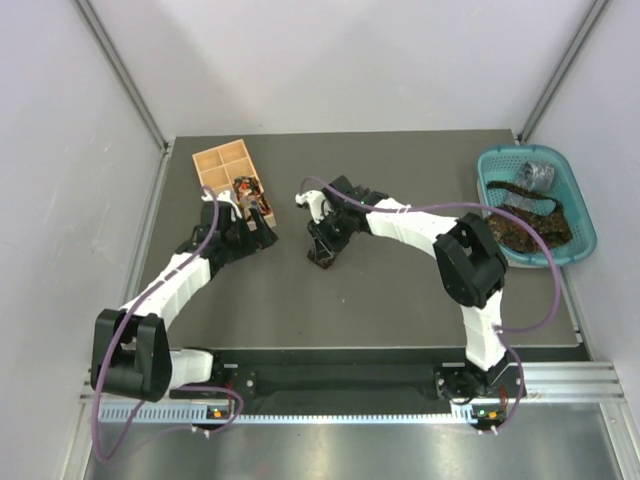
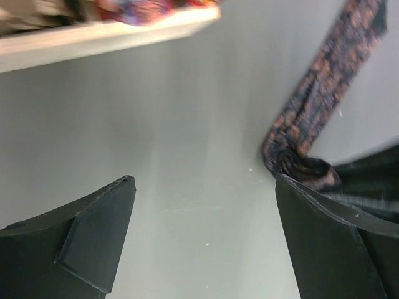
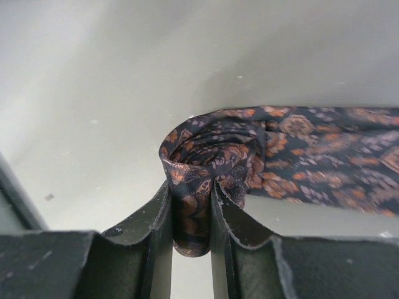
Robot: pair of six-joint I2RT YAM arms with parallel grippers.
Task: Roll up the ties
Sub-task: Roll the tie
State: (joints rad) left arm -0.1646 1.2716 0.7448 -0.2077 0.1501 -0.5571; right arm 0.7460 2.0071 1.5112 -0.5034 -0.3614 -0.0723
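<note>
A maroon-brown paisley tie [image 3: 312, 149] lies on the grey table, one end wound into a small coil [image 3: 212, 146]. My right gripper [image 3: 191, 212] is shut on that coil, the fabric pinched between its fingers. In the top view this gripper [image 1: 322, 238] stands mid-table over the tie [image 1: 321, 258]. My left gripper [image 1: 262, 232] is open and empty, next to the wooden box. In the left wrist view it [image 2: 204, 187] has bare table between its fingers, and the tie's strip [image 2: 333, 68] and coil [image 2: 299, 165] lie just beyond its right finger.
A tan wooden compartment box [image 1: 215, 160] stands at the back left with a rolled red multicoloured tie [image 1: 250, 190] in one compartment; its edge [image 2: 93, 47] shows in the left wrist view. A teal basket [image 1: 575, 200] at the right holds more ties [image 1: 525, 228].
</note>
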